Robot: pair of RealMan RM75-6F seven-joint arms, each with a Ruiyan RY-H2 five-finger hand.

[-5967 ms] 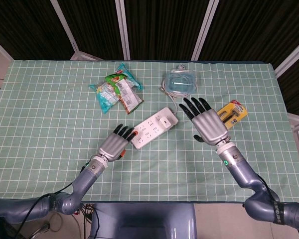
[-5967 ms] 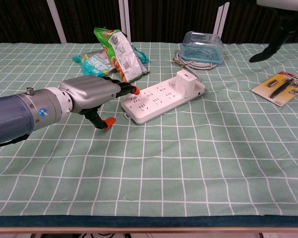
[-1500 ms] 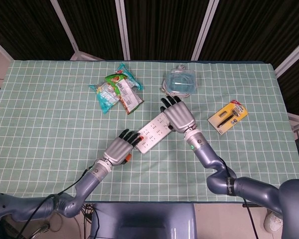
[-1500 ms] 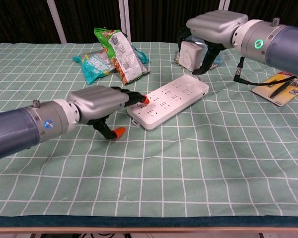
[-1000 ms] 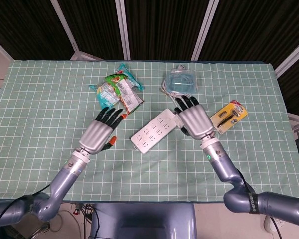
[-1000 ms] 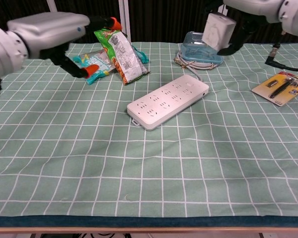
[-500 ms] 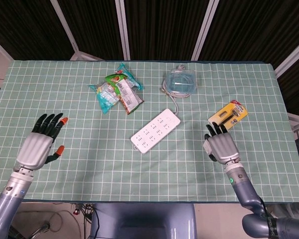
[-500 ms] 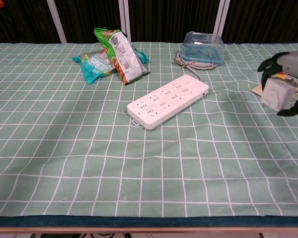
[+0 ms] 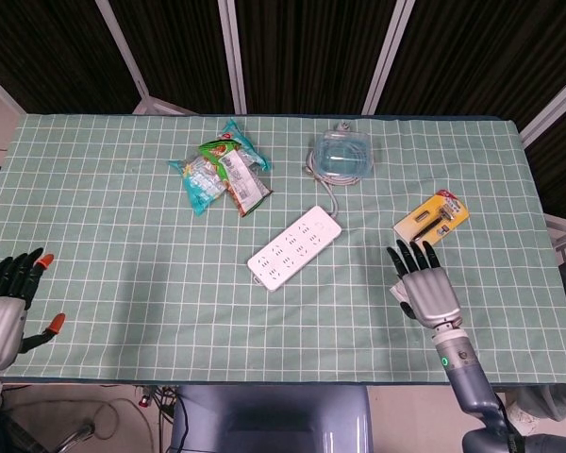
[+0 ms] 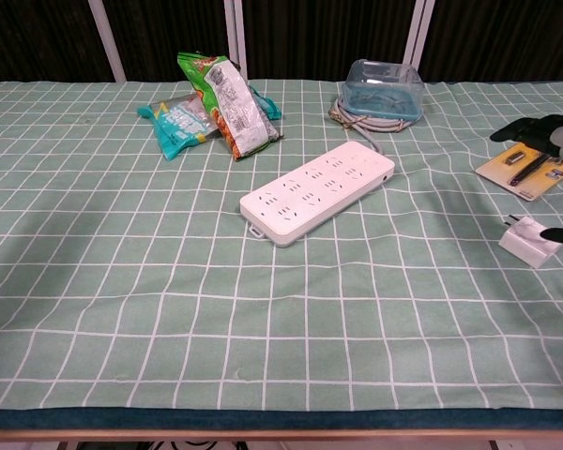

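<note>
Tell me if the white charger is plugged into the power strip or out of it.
Out. The charger lies on the tablecloth under the right hand, well apart from the power strip, with its prongs visible.

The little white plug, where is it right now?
The white plug lies on the green tablecloth at the right edge of the chest view, just under the right hand, in front of the yellow card pack.

Green checked tablecloth (image 9: 123,245), dark panelled backdrop (image 9: 302,47)
</note>
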